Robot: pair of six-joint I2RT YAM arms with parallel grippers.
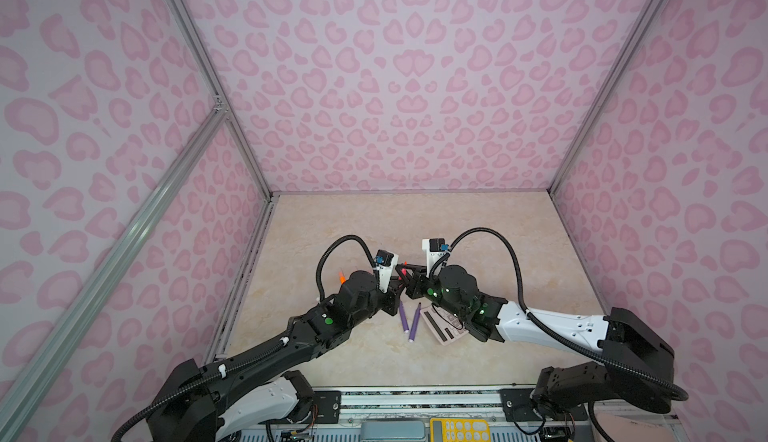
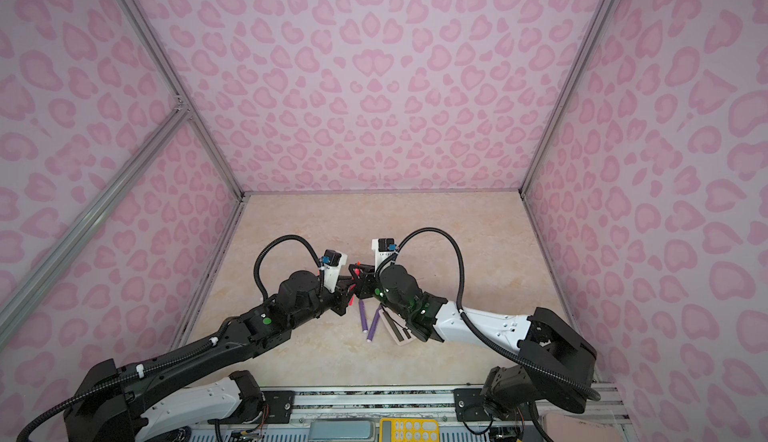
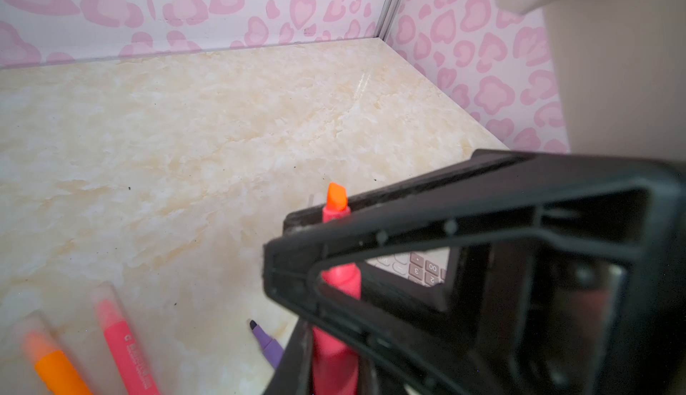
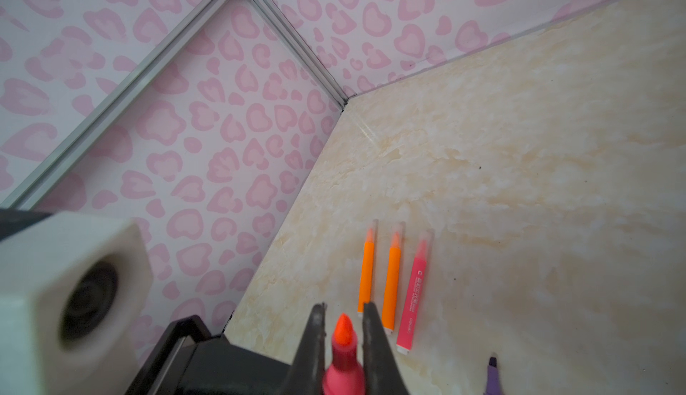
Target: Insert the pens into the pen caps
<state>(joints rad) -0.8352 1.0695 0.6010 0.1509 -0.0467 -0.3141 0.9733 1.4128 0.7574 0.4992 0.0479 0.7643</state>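
Observation:
A pink-red pen (image 3: 336, 337) with a bare orange-red tip (image 4: 344, 328) is held up between both arms at mid-table. My left gripper (image 3: 332, 371) is shut on its barrel. My right gripper (image 4: 345, 322) is shut on its neck just below the tip, and its fingers (image 3: 408, 226) cross the left wrist view. In both top views the grippers (image 1: 400, 280) (image 2: 353, 282) meet tip to tip. Two orange pens (image 4: 366, 274) (image 4: 392, 281) and a pink-red pen (image 4: 414, 293) lie side by side, each with a clear pen cap (image 4: 425, 237) over its tip. Two purple pens (image 1: 403, 317) (image 1: 414, 321) lie uncapped.
A pink calculator (image 1: 442, 327) lies under the right forearm, beside the purple pens. The left wrist camera's white housing (image 4: 67, 293) sits close to the right gripper. Pink patterned walls (image 1: 395, 86) enclose the marble table (image 1: 415, 219) on three sides.

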